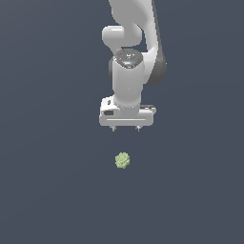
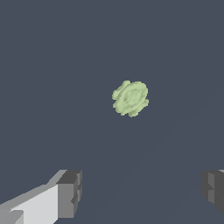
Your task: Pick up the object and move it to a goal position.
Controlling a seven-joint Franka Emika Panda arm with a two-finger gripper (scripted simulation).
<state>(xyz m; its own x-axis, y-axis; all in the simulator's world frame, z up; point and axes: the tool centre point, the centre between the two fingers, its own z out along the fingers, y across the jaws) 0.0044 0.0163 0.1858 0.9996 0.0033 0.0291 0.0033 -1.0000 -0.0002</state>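
Pale yellow-green, the object (image 1: 122, 160) lies apart from my wide-open, empty jaws, so I must next descend around it.

Plain, even dark slate-blue ground (image 1: 43, 190) all round, flatly lit, without walls, furniture or windows.

This place is a bare simulated scene, not a real room. A flat, uniform dark blue-grey ground (image 1: 47, 190) fills both views, without walls or furniture. The white arm (image 1: 127, 71) and the small green object (image 1: 122, 160) have smooth, computer-rendered surfaces.
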